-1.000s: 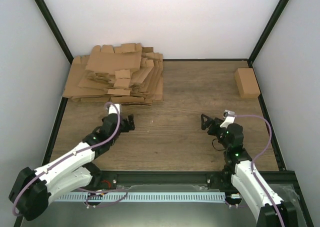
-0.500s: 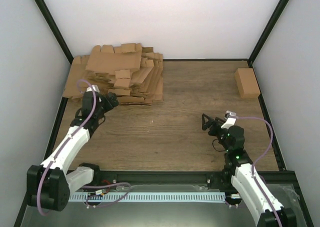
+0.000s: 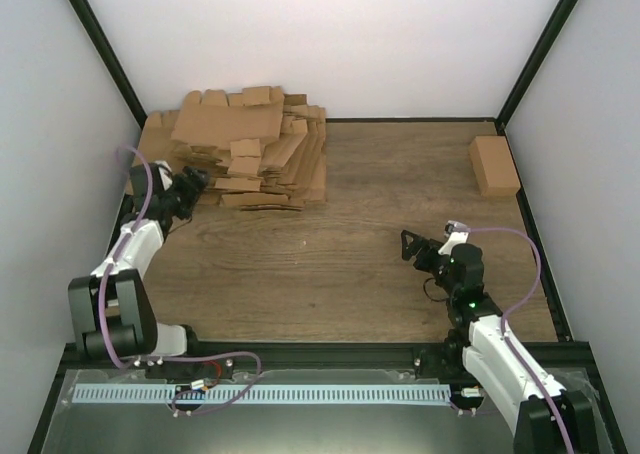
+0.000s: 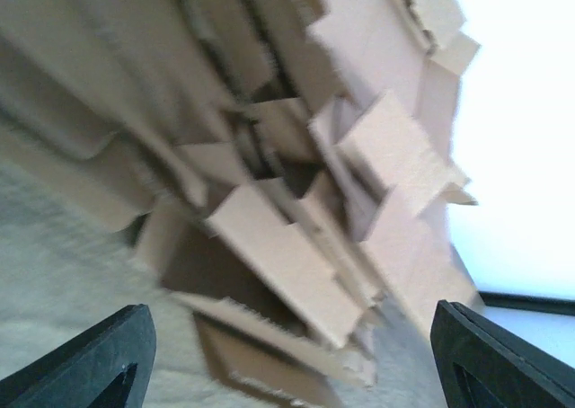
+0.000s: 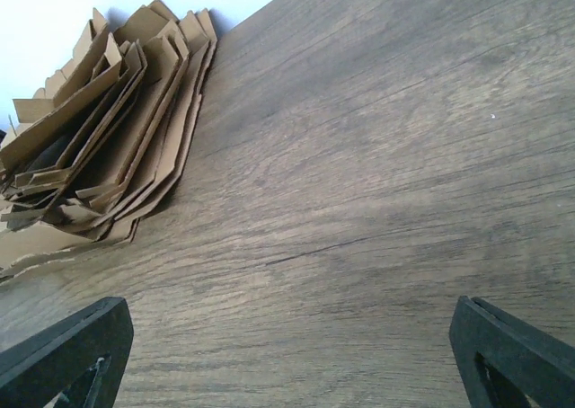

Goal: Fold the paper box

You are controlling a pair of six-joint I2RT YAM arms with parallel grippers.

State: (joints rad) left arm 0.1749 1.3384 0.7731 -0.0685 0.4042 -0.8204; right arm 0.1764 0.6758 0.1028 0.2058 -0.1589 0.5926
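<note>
Currently fetching a blank: my left gripper (image 3: 192,181) open, empty at the cardboard heap (image 3: 240,154), right gripper (image 3: 412,246) open, empty; next likely calls for pinching one sheet alone

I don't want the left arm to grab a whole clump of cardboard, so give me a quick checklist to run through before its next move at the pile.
1. Left pincer open: ok, its fingers stand wide apart in the wrist view.
2. Left pincer at the heap of cardboard sheets: ok, at its near left edge.
3. One single sheet lined up between the fingers: cannot tell; the wrist view is blurred and shows many overlapping flaps.
4. Right pincer open and holding nothing: ok, over bare table.
5. Small folded carton out of the way: ok, far right corner, apart from both arms.
</note>
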